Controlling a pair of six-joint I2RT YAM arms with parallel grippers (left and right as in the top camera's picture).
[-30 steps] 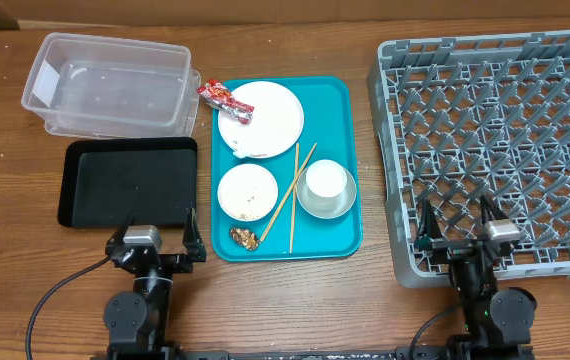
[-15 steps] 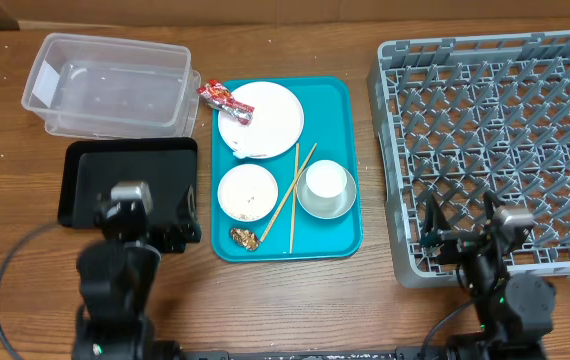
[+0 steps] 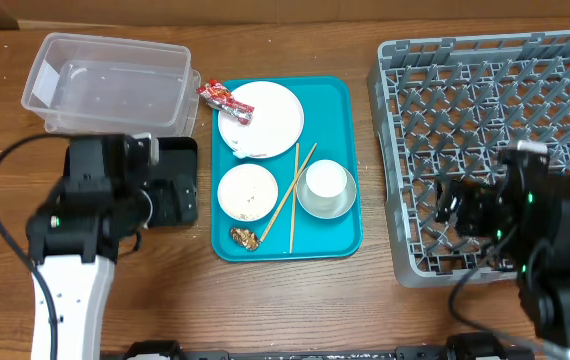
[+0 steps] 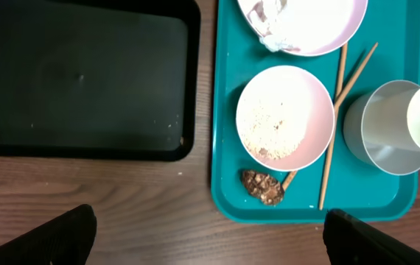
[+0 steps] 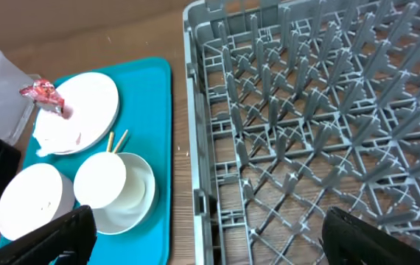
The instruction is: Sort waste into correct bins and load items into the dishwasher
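On the teal tray [image 3: 347, 120] a white plate [image 3: 270, 115] carries a red wrapper [image 3: 220, 97] and a paper wad [image 4: 265, 15]. Below it stand a bowl with rice grains [image 4: 273, 125], two chopsticks [image 3: 295, 195], a cup [image 3: 325, 180] standing in a second bowl [image 3: 337, 205], and a brown scrap [image 4: 261, 186]. The clear tub [image 3: 105, 85] and black tray [image 4: 77, 73] lie to the left, the grey dish rack [image 3: 495, 110] to the right. My left gripper [image 4: 208, 239] hangs open over the black tray. My right gripper [image 5: 210, 239] hangs open over the rack's near left edge.
The left arm [image 3: 105, 200] covers most of the black tray in the overhead view. The right arm [image 3: 525, 215] hangs over the rack's front part. Bare wood runs between teal tray and rack.
Both arms have lifted from the front table edge and swung away from it, the left over the black tray, the right over the rack. Both grippers stayed open.
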